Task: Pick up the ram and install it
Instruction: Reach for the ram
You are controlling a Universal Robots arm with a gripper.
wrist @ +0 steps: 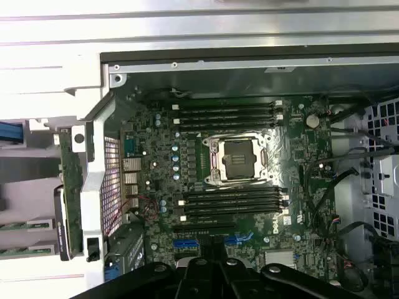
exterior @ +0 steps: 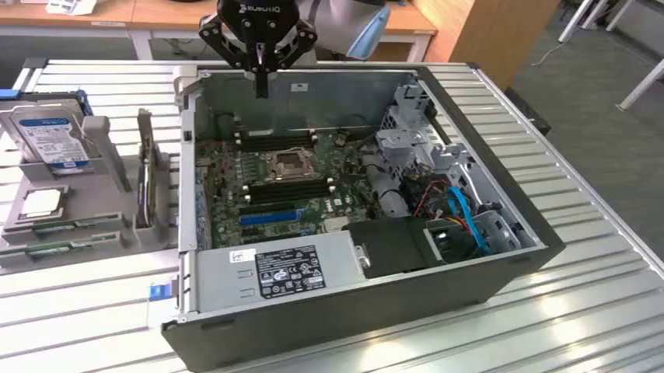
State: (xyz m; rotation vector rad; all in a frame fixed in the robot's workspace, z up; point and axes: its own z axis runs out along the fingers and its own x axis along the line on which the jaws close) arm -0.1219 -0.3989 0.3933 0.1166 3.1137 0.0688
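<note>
The ram [exterior: 64, 226] is a thin green stick lying in a grey holder [exterior: 104, 233] at the exterior view's left, outside the computer case [exterior: 498, 264]; a second green stick [exterior: 47, 250] lies just in front of it. Their ends also appear in the wrist view as ram [wrist: 17, 225]. My gripper [exterior: 261, 81] hangs over the case's far wall, shut, with nothing between its fingers. From the wrist, the gripper [wrist: 212, 277] looks down on the motherboard. Black memory slots [exterior: 275, 140] [wrist: 227, 112] lie beyond the processor socket [exterior: 288, 162] [wrist: 237, 159], with more memory slots [exterior: 285, 184] [wrist: 234, 202] on its near side.
A blue-labelled hard drive [exterior: 52, 136] stands in the holder, a bare processor chip [exterior: 42, 203] lies below it, and a board [exterior: 145, 175] stands on edge beside the case. Inside the case are a power supply [exterior: 285, 272], a blue slot [exterior: 272, 217], a drive cage [exterior: 415, 148] and cables [exterior: 456, 210].
</note>
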